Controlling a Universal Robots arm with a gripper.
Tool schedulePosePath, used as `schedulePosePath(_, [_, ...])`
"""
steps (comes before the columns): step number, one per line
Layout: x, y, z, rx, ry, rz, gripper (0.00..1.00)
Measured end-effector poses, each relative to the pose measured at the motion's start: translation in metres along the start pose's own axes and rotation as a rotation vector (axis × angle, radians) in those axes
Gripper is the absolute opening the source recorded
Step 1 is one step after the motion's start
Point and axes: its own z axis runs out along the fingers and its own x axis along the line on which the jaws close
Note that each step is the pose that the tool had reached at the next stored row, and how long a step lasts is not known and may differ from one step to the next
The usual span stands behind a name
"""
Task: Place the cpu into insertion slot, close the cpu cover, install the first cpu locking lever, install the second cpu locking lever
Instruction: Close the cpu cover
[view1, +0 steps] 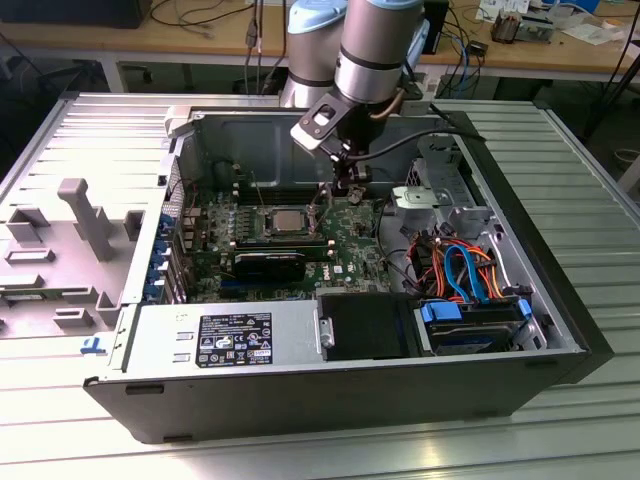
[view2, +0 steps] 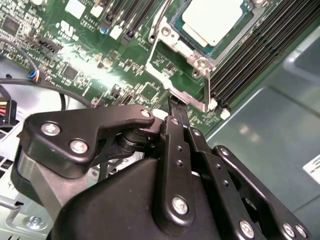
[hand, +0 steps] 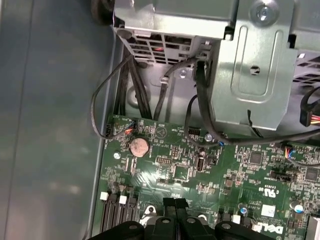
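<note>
Tool (view2: 173, 105): black fingers pressed together, nothing visible between them, near the socket's corner
Chip: flat square silver-topped cpu (view2: 214, 19) seated in silver-rimmed insertion slot (view2: 173, 48)
Handling: probably light, rigid, fragile underneath; hold by edges

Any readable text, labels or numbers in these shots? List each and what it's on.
Power supply label: print too small to read.
Motherboard silkscreen: too small and blurred to quote.
White sticker on the grey case panel: cut off, unreadable.
Nothing reads reliably.
</note>
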Motion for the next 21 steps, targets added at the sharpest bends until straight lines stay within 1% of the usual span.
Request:
schedulePosePath(1, [0.0004, -0.0024, 0.0002, -0.0001, 0.0005, 0.0, 0.11])
schedulePosePath(4, [0.001, -0.0061, 0.0004, -0.0001, 0.0007, 0.0, 0.11])
schedulePosePath(8, [0.0015, -0.0091, 0.0006, -0.0002, 0.0007, 0.0, 0.11])
schedulePosePath(21, [0.0023, -0.0144, 0.0013, -0.0002, 0.0009, 0.0, 0.11])
